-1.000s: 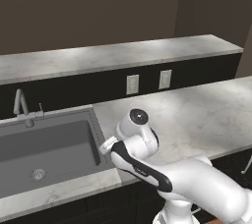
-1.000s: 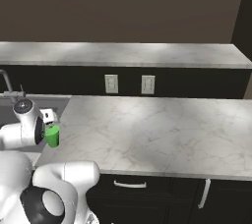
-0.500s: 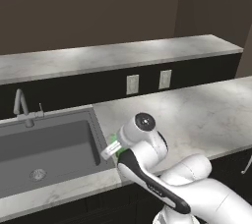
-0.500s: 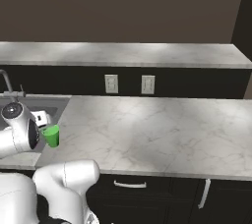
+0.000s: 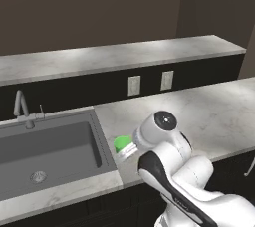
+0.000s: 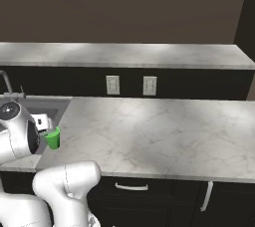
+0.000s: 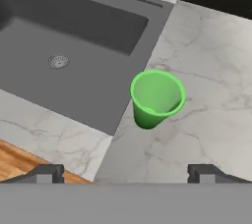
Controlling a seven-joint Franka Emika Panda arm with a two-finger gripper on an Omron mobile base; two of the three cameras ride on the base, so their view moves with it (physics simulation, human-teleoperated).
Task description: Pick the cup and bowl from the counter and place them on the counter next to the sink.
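Pincer [image 7: 126,171] has risen off the cup [image 7: 156,98], now standing free

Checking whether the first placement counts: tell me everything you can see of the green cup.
The cup is a small bright green tumbler, tapered toward the base, without a handle, plastic by its look. It stands upright and empty on the marbled counter, just beside the right edge of the sink, not in the basin. Nothing touches it but the counter. The tool is open above it, fingertips apart from the cup. In the left base view the arm partly hides it.
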